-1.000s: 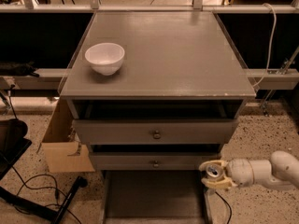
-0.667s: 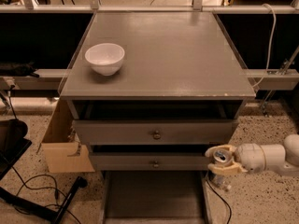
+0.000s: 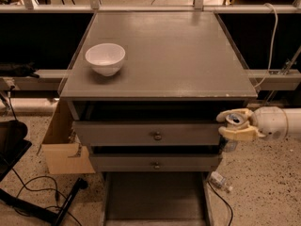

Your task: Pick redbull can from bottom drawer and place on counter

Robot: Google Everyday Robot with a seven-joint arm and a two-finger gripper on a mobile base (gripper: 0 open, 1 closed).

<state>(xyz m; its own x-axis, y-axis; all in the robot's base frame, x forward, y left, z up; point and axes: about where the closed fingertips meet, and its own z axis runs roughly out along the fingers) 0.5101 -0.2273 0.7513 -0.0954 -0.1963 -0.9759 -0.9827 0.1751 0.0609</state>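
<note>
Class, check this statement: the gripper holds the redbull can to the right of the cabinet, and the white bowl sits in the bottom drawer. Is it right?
No. The camera view shows the white bowl on the counter, not in the bottom drawer. The gripper does hold the redbull can right of the cabinet.

Robot lab — speckled floor [image 3: 277,182], loose cables [image 3: 277,32], gripper [image 3: 225,125] beside drawers [image 3: 141,134]

Gripper [image 3: 235,125] sits at 4 o'clock off the counter [image 3: 178,55], below its front edge. Fingers [image 3: 237,134] clamp the redbull can [image 3: 234,119]. Bottom drawer [image 3: 155,197] open at 6. White bowl [image 3: 105,58] at 10.
</note>
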